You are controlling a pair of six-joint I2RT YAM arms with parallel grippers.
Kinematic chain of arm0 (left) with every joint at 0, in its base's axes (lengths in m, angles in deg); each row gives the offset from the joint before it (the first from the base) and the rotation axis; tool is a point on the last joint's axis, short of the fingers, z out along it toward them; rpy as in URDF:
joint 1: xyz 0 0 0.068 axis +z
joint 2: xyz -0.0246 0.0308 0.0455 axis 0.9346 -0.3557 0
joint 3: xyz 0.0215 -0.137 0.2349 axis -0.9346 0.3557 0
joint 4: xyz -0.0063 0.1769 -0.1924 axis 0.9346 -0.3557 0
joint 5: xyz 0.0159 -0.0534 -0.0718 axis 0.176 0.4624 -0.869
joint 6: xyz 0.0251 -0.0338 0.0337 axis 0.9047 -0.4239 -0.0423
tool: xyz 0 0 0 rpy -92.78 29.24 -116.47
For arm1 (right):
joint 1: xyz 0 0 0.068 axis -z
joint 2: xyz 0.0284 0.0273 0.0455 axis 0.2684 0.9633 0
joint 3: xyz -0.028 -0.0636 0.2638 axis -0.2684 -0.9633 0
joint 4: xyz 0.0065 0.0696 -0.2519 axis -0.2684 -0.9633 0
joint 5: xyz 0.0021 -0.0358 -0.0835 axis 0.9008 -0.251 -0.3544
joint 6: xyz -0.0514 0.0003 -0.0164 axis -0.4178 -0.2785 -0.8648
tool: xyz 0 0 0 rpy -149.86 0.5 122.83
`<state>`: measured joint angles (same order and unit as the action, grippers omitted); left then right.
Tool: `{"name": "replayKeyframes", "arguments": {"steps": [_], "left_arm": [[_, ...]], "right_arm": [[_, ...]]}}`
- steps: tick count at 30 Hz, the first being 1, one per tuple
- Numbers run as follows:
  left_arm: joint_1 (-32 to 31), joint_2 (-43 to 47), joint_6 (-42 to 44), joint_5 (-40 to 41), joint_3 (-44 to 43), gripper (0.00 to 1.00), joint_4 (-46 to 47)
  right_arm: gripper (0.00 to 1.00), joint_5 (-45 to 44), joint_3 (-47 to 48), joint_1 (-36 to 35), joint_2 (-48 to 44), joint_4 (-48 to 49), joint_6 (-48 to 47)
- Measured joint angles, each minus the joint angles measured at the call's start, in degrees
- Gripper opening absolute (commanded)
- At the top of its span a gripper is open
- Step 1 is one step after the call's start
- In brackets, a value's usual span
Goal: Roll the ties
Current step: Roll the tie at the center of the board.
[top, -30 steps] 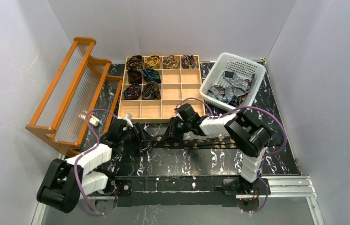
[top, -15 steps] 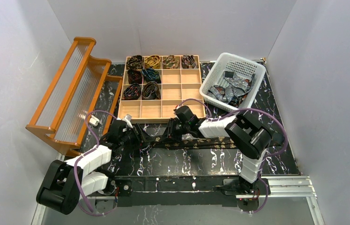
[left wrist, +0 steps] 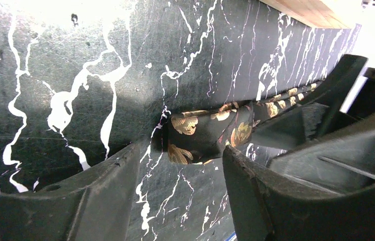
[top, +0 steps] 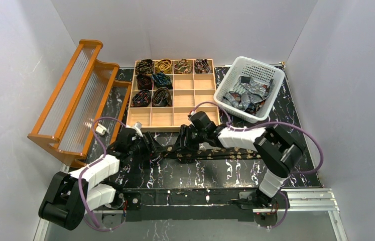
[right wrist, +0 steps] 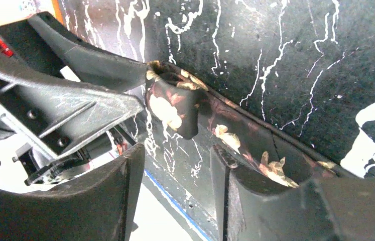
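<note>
A dark tie (top: 225, 153) with a gold leaf pattern lies stretched left to right across the black marbled table. Its left end is curled into a small fold (left wrist: 203, 135) (right wrist: 172, 108). My left gripper (top: 160, 149) (left wrist: 180, 153) stands open, the fold just ahead of its fingertips. My right gripper (top: 181, 145) (right wrist: 175, 150) faces it from the other side, also open, with the fold just beyond its tips and the strip running past its right finger (right wrist: 225, 170). Several rolled ties (top: 152, 80) sit in the wooden tray.
The wooden compartment tray (top: 195, 100) stands behind the grippers. A white basket (top: 270, 98) with loose grey ties is at the back right. A wooden rack (top: 75, 100) lines the left side. The two grippers are very close together.
My right gripper has opened and let go of the tie's folded end. Its elbow has swung out to the right. The left gripper has stayed in place.
</note>
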<state>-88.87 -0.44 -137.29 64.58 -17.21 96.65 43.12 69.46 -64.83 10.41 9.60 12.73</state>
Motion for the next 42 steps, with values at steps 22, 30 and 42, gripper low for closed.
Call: {"name": "replayKeyframes", "arguments": {"steps": [22,30,42], "left_arm": [[0.0,8.7,2.7,8.0,-2.0,0.68,-14.6],[0.0,7.8,2.8,6.8,-2.0,0.68,-13.4],[0.0,6.7,2.8,5.4,-2.0,0.67,-12.0]], "right_arm": [[0.62,3.3,-3.7,1.3,1.9,9.8,-3.6],[0.51,4.5,-2.6,1.6,4.1,10.1,-0.2],[0.44,3.6,0.4,1.8,4.5,8.2,1.9]]}}
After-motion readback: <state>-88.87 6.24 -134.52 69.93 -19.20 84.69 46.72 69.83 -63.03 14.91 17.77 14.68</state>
